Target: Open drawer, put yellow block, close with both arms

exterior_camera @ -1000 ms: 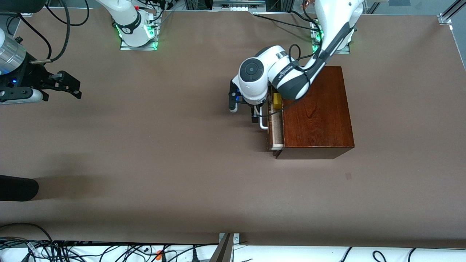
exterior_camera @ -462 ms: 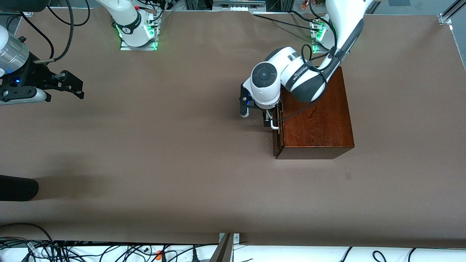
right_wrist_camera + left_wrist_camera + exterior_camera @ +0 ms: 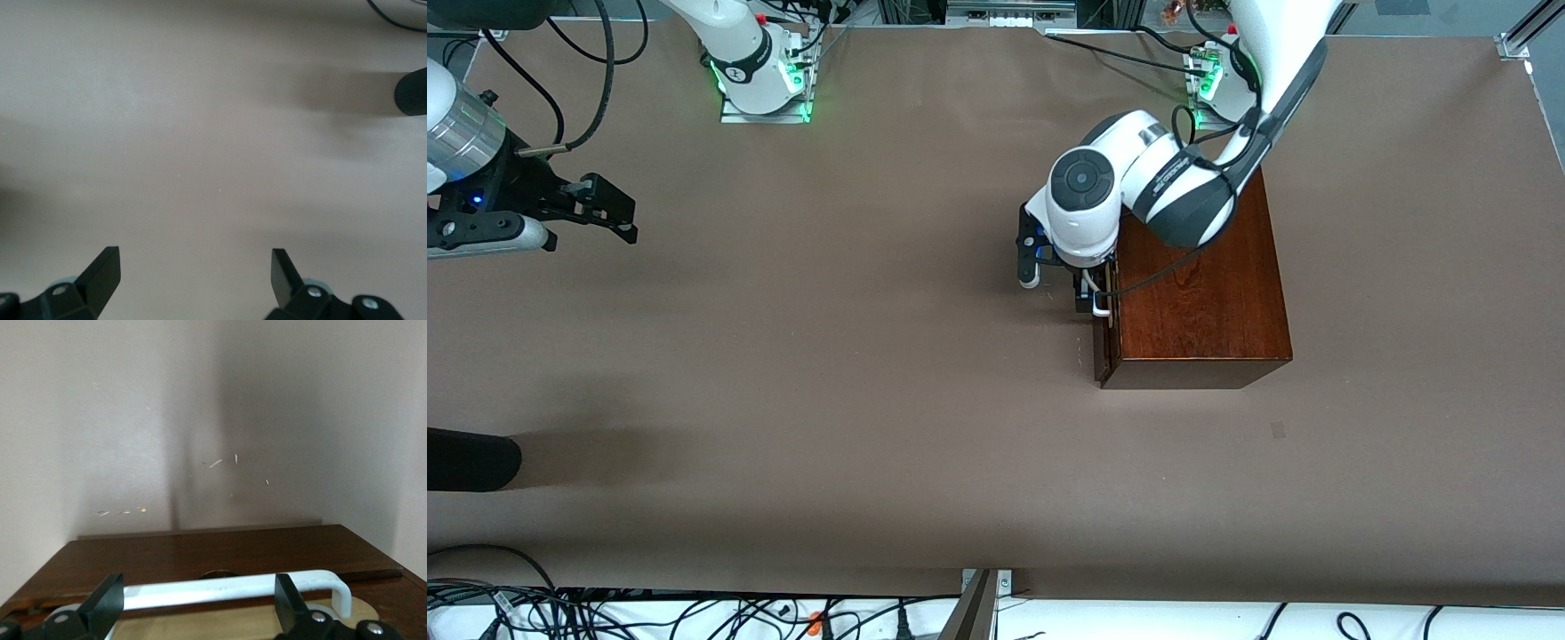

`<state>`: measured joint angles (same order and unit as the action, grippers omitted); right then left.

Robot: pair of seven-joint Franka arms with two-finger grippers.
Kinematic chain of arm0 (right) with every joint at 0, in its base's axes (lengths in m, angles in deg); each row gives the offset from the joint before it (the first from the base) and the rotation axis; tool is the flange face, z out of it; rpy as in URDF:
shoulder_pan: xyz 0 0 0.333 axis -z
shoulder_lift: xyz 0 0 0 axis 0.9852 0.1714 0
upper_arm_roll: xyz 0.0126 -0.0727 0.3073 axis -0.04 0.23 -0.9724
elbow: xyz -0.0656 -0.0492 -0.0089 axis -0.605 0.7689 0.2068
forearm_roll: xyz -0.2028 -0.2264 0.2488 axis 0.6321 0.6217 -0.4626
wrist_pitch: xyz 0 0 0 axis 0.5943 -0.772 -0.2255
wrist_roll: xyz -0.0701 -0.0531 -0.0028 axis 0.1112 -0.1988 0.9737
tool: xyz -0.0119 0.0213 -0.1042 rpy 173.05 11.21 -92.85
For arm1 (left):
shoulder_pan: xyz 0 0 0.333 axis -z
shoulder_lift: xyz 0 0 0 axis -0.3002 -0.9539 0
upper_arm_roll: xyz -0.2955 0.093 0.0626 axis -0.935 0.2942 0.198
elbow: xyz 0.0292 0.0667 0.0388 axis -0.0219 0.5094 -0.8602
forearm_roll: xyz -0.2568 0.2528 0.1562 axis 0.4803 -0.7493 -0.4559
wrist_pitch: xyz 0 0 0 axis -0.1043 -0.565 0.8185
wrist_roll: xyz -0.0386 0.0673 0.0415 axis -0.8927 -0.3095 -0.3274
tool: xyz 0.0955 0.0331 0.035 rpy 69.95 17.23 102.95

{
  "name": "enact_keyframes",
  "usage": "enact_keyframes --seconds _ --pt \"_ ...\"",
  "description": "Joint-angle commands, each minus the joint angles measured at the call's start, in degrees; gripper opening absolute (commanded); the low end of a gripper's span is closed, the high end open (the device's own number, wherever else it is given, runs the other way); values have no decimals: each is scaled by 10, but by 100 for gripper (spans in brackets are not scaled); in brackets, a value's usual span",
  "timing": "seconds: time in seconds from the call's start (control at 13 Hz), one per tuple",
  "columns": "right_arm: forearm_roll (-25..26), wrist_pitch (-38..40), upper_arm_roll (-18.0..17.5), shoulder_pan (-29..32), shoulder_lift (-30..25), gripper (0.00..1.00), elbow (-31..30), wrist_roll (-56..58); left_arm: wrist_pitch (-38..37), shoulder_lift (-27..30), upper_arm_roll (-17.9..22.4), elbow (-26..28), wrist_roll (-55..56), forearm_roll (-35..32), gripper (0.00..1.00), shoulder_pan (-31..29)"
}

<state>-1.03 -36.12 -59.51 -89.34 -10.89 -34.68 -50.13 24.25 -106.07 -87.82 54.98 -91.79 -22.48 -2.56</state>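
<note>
Starting at the lower edge of the front view, a tangle of cables point(image 3: 605, 613) runs along the rim of the brown table point(image 3: 871, 356); a little higher, at the frame's edge on my right arm's end, a rounded black object point(image 3: 467, 458) juts onto the cloth, and it also shows in a corner of my right wrist view point(image 3: 410, 93). Higher up, past mid-frame toward my left arm's end, stands the dark wooden box point(image 3: 1200, 293); the drawer point(image 3: 1101, 342) sits pushed into it, closed or all but closed, its dark front facing my right arm's end; the yellow block is hidden from every view. Just above that, my left gripper point(image 3: 1060, 286) is at the drawer front, jaws spread wide and clamped on nothing; in my left wrist view the white handle point(image 3: 227, 590) runs across between my fingertips point(image 3: 197, 587); whether I touch it I cannot tell. Higher again, at the frame's edge on my right arm's end, my right gripper point(image 3: 605, 209) waits in the air over bare table, jaws fully apart and empty point(image 3: 193, 267). Both arm bases stand along the top.
</note>
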Motion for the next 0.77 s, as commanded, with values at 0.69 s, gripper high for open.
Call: enact_keyframes --seconds 0.69 --pt "0 1 0 0 6 100 11 -2 -298 108 9 -191 240 88 100 -128"
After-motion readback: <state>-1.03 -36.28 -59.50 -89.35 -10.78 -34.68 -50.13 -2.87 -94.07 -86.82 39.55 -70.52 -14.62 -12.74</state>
